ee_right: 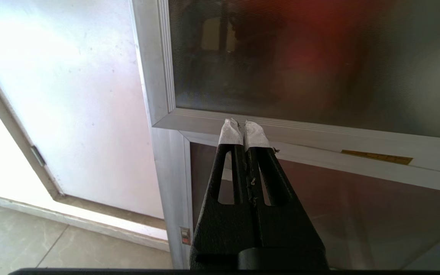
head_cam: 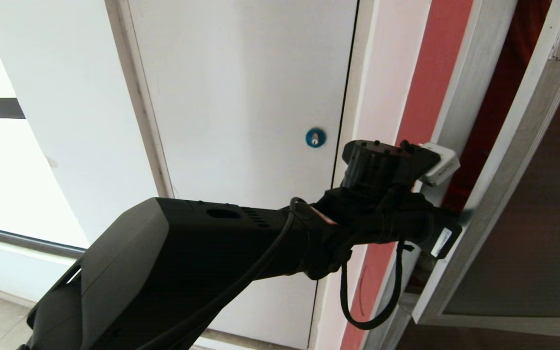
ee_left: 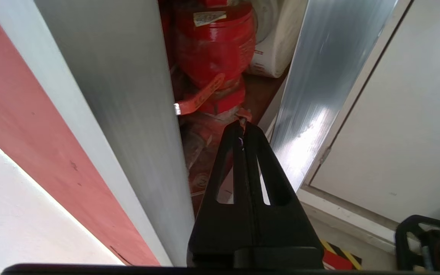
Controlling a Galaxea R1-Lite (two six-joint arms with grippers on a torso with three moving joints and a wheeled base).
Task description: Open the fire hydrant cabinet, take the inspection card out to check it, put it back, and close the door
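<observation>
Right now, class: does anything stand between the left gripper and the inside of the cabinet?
Nothing visible does. The door stands ajar, and the left gripper, shut, points into the gap between the door's edge and the cabinet frame. Beyond its tips lie the red valve and white hose. No card shows.

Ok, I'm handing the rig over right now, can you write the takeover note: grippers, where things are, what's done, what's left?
Left gripper: shut, empty, pushed into the gap between the cabinet frame and the door.
Right gripper: shut, empty, parked in front of the lower part of the fire hydrant cabinet.
Door partly open; red valve and white rolled hose show through the gap.
Inspection card: not in view.
Done: door unlatched and cracked open.
Left: swing it wide, take out the card, check it, return it, close the door.
</observation>
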